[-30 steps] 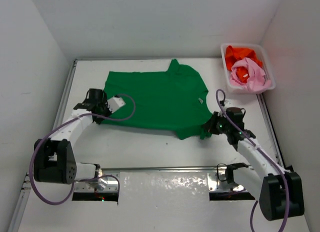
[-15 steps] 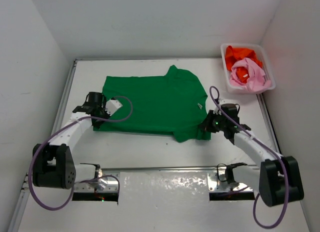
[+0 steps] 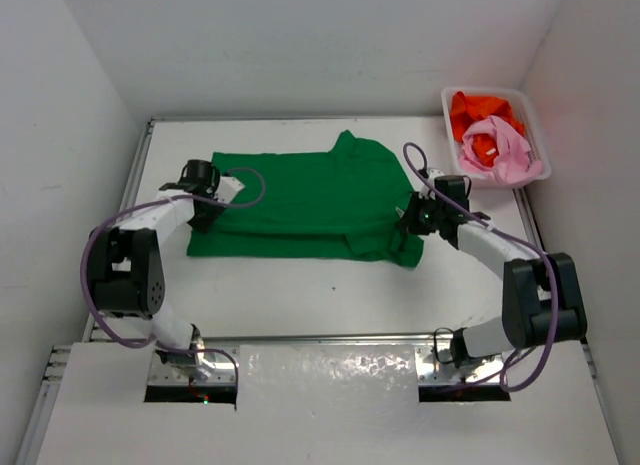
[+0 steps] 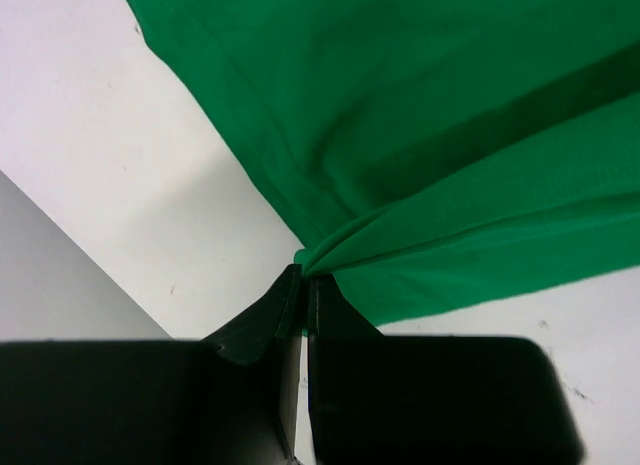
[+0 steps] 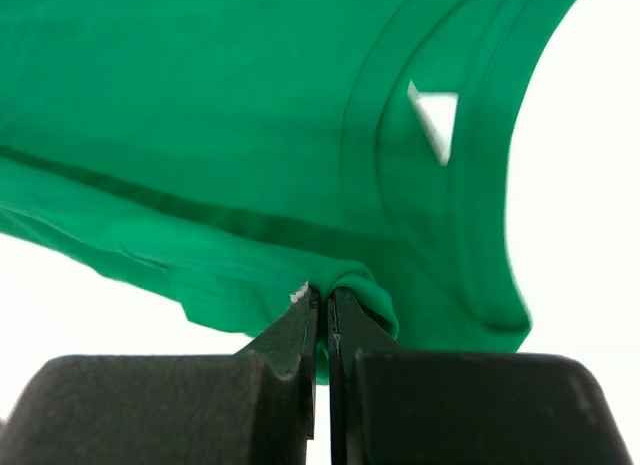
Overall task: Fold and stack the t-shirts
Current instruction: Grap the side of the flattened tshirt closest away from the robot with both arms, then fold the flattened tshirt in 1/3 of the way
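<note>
Green cloth takes up the middle of the white table (image 3: 300,295): one green shirt (image 3: 300,195) lies spread there, and everything else sits around it. At the shirt's left edge the left gripper (image 4: 303,283) has its fingers pressed together on a bunched pinch of the fabric. From that pinch a second layer of green runs over the shirt below (the wrist view shows a dark shadow line between the two layers). At the shirt's right end, by the collar, the right gripper (image 5: 322,297) is clamped tight on a small roll of the same green cloth. The neck opening and its white label (image 5: 435,115) lie just beyond the fingertips. Farther right of the shirt, apart from it and toward the back wall, a white basket (image 3: 450,135) holds the other two. The pink shirt (image 3: 497,150) is crumpled at the front, with the orange shirt (image 3: 480,110) behind it.
</note>
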`<state>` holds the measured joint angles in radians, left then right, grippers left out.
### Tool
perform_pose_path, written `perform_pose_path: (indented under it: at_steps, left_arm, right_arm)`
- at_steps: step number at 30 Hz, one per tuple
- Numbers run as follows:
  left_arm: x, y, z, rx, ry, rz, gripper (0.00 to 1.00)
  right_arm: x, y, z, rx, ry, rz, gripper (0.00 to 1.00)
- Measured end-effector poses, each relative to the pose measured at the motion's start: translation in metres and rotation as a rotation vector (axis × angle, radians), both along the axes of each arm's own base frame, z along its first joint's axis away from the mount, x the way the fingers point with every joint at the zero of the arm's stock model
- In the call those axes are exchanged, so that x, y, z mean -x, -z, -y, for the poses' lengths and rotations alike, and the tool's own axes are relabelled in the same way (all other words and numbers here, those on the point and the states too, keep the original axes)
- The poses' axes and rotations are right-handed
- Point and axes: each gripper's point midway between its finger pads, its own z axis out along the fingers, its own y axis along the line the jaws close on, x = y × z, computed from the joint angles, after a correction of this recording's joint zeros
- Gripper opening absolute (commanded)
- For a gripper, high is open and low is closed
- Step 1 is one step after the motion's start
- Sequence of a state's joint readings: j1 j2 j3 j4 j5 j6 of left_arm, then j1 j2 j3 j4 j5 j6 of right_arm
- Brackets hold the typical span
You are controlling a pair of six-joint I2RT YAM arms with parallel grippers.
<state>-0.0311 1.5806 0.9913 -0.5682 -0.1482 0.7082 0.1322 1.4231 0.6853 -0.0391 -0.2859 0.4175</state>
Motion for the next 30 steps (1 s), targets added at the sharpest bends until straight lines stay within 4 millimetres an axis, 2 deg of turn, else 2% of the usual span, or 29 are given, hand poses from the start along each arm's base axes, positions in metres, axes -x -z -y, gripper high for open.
perform_pose_path:
  at_steps: [7, 10, 11, 12, 15, 16, 17, 18, 19, 22, 24, 28, 29, 30]
  left_arm:
    - [-0.021, 0.008, -0.003, -0.02, -0.023, -0.012, 0.0]
    - [-0.027, 0.013, -0.005, -0.031, -0.032, -0.021, 0.03]
    - [-0.028, 0.015, -0.006, -0.033, -0.036, -0.026, 0.08]
    - [-0.029, 0.017, -0.006, -0.034, -0.041, -0.029, 0.12]
    - [-0.034, 0.021, -0.007, -0.038, -0.057, -0.039, 0.32]
    - [-0.036, 0.021, -0.008, -0.042, -0.066, -0.038, 0.35]
    - [-0.038, 0.022, -0.009, -0.044, -0.079, -0.036, 0.37]
    - [-0.043, 0.021, -0.011, -0.046, -0.092, -0.029, 0.43]
    - [-0.047, 0.02, -0.012, -0.048, -0.102, -0.021, 0.44]
    - [-0.063, 0.014, -0.024, -0.048, -0.162, 0.013, 0.48]
    - [-0.074, 0.006, -0.041, -0.054, -0.221, 0.05, 0.48]
    - [-0.085, -0.012, -0.074, -0.053, -0.327, 0.109, 0.48]
    - [-0.086, -0.016, -0.08, -0.04, -0.351, 0.12, 0.52]
    - [-0.086, -0.019, -0.085, -0.026, -0.368, 0.129, 0.53]
  right_arm:
    - [-0.04, -0.005, 0.001, 0.035, -0.026, 0.035, 0.0]
    - [-0.046, 0.002, 0.0, 0.04, -0.041, 0.022, 0.0]
    - [-0.045, 0.005, 0.001, 0.045, -0.044, 0.015, 0.0]
    - [-0.045, 0.008, 0.001, 0.049, -0.044, 0.008, 0.05]
    - [-0.047, 0.019, 0.002, 0.064, -0.052, -0.02, 0.17]
    - [-0.049, 0.021, 0.003, 0.072, -0.056, -0.031, 0.21]
    - [-0.056, 0.022, 0.003, 0.08, -0.058, -0.032, 0.26]
    - [-0.062, 0.022, 0.004, 0.087, -0.061, -0.034, 0.26]
    - [-0.071, 0.022, 0.005, 0.098, -0.062, -0.03, 0.27]
    - [-0.092, 0.02, 0.009, 0.139, -0.06, -0.019, 0.27]
    - [-0.105, 0.019, 0.017, 0.19, -0.05, -0.019, 0.27]
    - [-0.114, 0.012, 0.032, 0.277, -0.03, -0.042, 0.29]
    - [-0.112, 0.009, 0.034, 0.289, -0.025, -0.047, 0.32]
    - [-0.109, 0.006, 0.036, 0.295, -0.022, -0.055, 0.45]
